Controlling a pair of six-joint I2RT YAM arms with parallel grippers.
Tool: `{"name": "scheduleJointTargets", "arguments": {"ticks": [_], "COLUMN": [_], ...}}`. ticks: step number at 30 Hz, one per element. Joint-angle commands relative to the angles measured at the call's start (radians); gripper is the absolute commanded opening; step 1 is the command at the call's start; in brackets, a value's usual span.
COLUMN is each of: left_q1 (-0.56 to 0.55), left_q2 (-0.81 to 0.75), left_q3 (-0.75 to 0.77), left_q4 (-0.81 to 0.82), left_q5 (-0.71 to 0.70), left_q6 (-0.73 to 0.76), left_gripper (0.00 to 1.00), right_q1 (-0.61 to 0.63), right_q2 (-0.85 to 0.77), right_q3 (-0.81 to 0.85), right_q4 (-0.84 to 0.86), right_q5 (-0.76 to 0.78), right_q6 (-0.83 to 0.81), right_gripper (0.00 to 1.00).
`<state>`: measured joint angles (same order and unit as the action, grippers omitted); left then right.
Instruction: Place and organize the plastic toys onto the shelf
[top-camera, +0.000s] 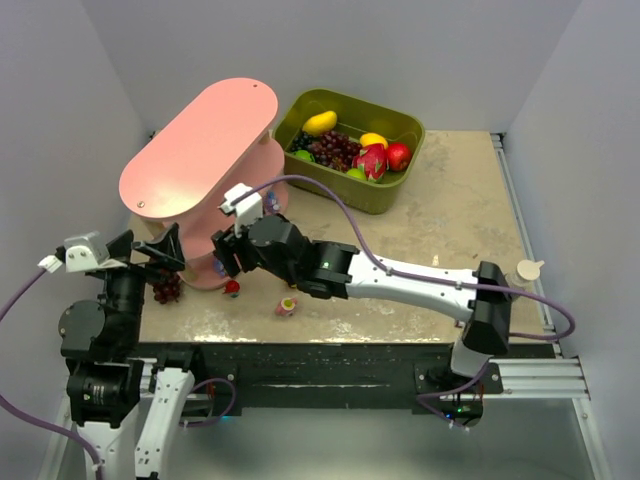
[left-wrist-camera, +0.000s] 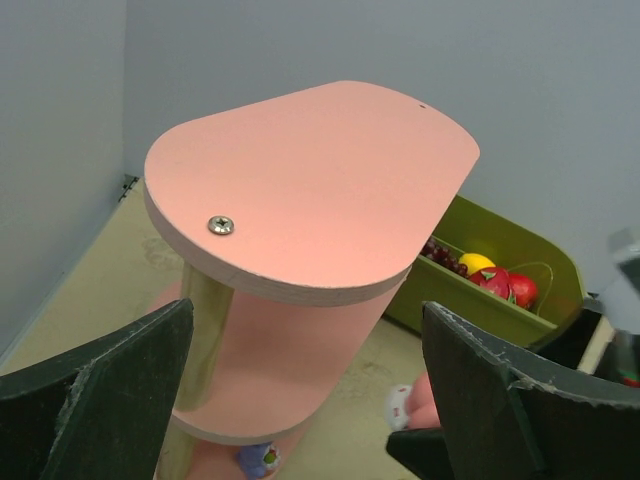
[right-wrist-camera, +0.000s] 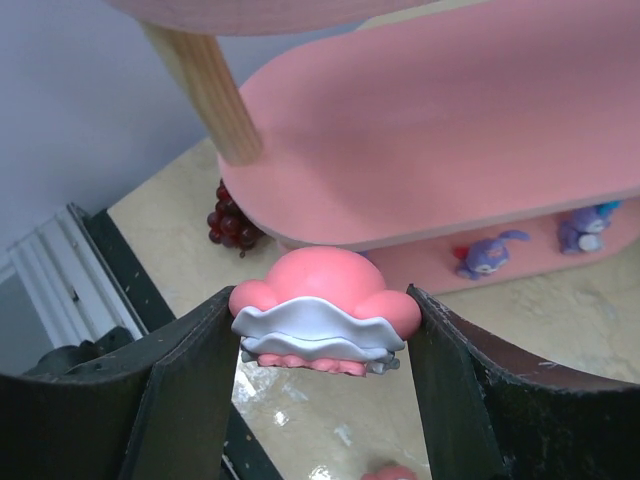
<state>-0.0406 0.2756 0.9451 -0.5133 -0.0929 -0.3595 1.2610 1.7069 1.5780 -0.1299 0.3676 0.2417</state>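
The pink three-tier shelf (top-camera: 200, 150) stands at the back left. My right gripper (right-wrist-camera: 322, 345) is shut on a plastic toy (right-wrist-camera: 325, 305), pink with a white frill, and holds it just in front of the shelf's middle board (right-wrist-camera: 450, 150). Two purple toys (right-wrist-camera: 485, 255) (right-wrist-camera: 585, 225) sit on the bottom tier. A red toy (top-camera: 232, 288) and a pink-and-yellow toy (top-camera: 287, 305) lie on the table near the shelf's foot. My left gripper (top-camera: 148, 250) hangs open and empty left of the shelf, its fingers (left-wrist-camera: 100, 400) wide apart.
An olive-green bin (top-camera: 385, 190) of larger fruits stands at the back, right of the shelf. A dark red grape bunch (top-camera: 166, 288) lies on the table by the shelf's near left end. My right arm (top-camera: 400, 280) stretches across the front of the table.
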Motion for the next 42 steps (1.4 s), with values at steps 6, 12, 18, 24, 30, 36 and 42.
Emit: {"name": "scheduleJointTargets", "arguments": {"ticks": [6, 12, 18, 24, 30, 36, 42], "left_q1": [0.004, 0.004, 0.004, 0.004, 0.004, 0.004, 0.004], "left_q2": [0.028, 0.028, 0.022, 0.022, 0.019, 0.020, 0.025], "left_q3": [0.116, 0.121, 0.109, 0.107, 0.123, 0.123, 0.121], "left_q4": [-0.085, -0.091, -0.090, -0.088, -0.093, -0.093, -0.090], "left_q5": [-0.004, -0.001, -0.002, -0.013, -0.025, -0.033, -0.037], "left_q6": [-0.002, 0.002, 0.005, 0.007, 0.010, 0.013, 0.016], "left_gripper": [1.00, 1.00, 1.00, 1.00, 1.00, 1.00, 1.00], "right_q1": [-0.014, -0.018, -0.021, -0.022, -0.028, -0.038, -0.043], "right_q2": [0.171, 0.240, 0.289, 0.333, 0.365, 0.375, 0.404], "right_q3": [0.218, 0.284, 0.346, 0.392, 0.418, 0.424, 0.464], "right_q4": [-0.031, -0.048, -0.077, -0.099, -0.112, -0.131, -0.175], "right_q5": [-0.130, -0.128, -0.079, -0.032, -0.018, -0.007, 0.001], "right_q6": [-0.088, -0.087, -0.084, -0.056, -0.025, 0.008, 0.019], "right_gripper": [0.52, 0.52, 0.52, 0.52, 0.52, 0.53, 0.59]}}
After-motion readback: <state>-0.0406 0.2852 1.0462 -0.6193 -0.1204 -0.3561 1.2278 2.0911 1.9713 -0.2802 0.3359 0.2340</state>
